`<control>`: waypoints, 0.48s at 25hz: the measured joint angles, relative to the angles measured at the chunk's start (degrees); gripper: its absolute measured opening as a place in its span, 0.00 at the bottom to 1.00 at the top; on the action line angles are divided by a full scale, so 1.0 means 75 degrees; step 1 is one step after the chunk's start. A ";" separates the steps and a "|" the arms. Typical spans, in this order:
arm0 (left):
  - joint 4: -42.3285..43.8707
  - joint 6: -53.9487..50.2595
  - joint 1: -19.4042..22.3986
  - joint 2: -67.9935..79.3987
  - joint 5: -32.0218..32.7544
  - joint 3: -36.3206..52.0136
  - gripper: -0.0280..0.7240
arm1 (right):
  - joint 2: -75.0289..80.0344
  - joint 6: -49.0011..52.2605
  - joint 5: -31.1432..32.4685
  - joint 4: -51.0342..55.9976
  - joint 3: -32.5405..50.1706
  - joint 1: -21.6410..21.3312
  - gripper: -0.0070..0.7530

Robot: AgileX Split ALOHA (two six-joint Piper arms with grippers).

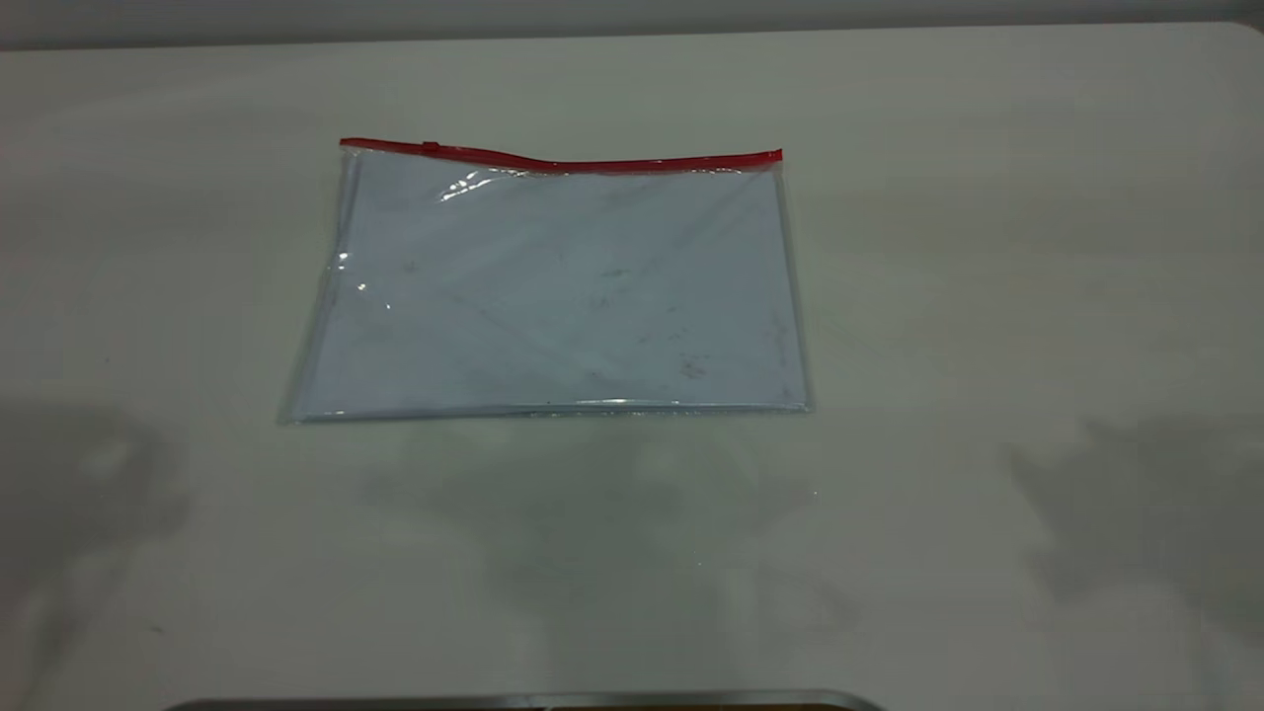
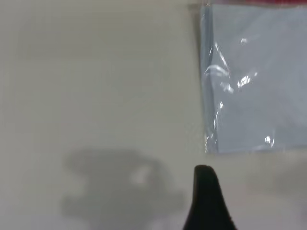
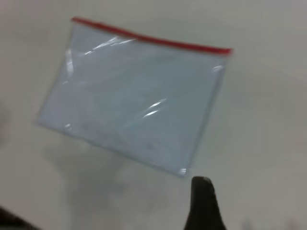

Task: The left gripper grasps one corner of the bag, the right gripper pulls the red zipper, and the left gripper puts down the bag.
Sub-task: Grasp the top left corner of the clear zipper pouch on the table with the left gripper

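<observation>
The bag (image 1: 563, 296) lies flat on the white table, a clear bluish pouch with smudges. The red zipper (image 1: 592, 163) runs along its far long edge, with the small slider tab (image 1: 431, 147) near the left end. Neither gripper shows in the exterior view; only their shadows fall at the near left and near right. In the left wrist view the left gripper (image 2: 207, 201) hovers over bare table just off a near corner of the bag (image 2: 259, 81). In the right wrist view the right gripper (image 3: 204, 206) hovers off another near corner of the bag (image 3: 134, 96), with the zipper (image 3: 153, 39) on the far side.
The white table (image 1: 987, 296) stretches wide on all sides of the bag. A dark metal edge (image 1: 523, 701) shows at the very front of the exterior view. The table's far edge meets a grey wall.
</observation>
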 joint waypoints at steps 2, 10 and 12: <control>-0.0396 0.0288 0.0000 0.0656 -0.0377 -0.0140 0.79 | 0.0767 -0.0045 -0.0167 0.0128 -0.0408 0.0604 0.77; -0.1188 0.1581 0.0007 0.3840 -0.0500 -0.2196 0.79 | 0.3286 -0.0081 -0.0480 0.0237 -0.1989 0.2118 0.77; -0.1226 0.1770 0.0007 0.4685 -0.0275 -0.2946 0.79 | 0.3727 -0.0083 -0.0482 0.0267 -0.2342 0.2291 0.77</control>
